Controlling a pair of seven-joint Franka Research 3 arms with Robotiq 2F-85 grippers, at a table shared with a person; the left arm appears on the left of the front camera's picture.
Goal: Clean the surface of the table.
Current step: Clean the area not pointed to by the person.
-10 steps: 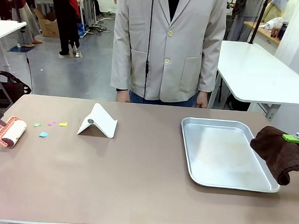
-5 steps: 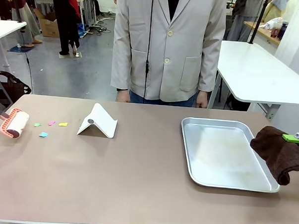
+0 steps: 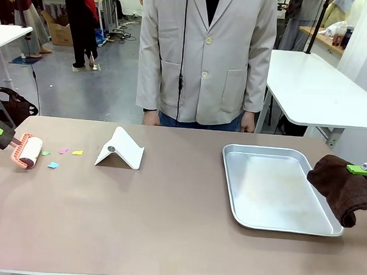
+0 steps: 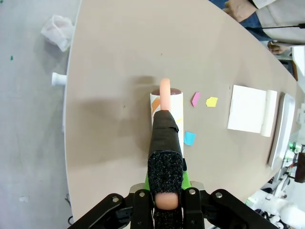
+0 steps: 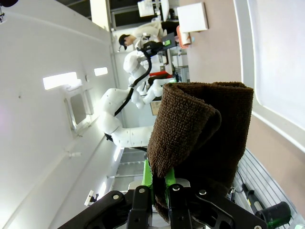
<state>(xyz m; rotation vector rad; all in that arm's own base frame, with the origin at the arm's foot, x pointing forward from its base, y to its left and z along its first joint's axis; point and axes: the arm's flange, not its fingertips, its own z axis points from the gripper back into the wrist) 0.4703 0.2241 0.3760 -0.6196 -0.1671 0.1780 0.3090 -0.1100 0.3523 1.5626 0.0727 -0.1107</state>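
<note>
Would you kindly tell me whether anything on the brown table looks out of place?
Yes: small coloured paper scraps lie scattered on the matte taupe-brown table near its left end, just beside the pink-framed white lint roller; they look like litter.

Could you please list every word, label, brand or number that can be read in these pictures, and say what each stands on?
No text can be read in any view.
The lint roller, the coloured paper scraps, the white folded stand, the metal tray, the brown cloth and the table bear no visible print.
The cardboard box far behind is too small to tell.
</note>
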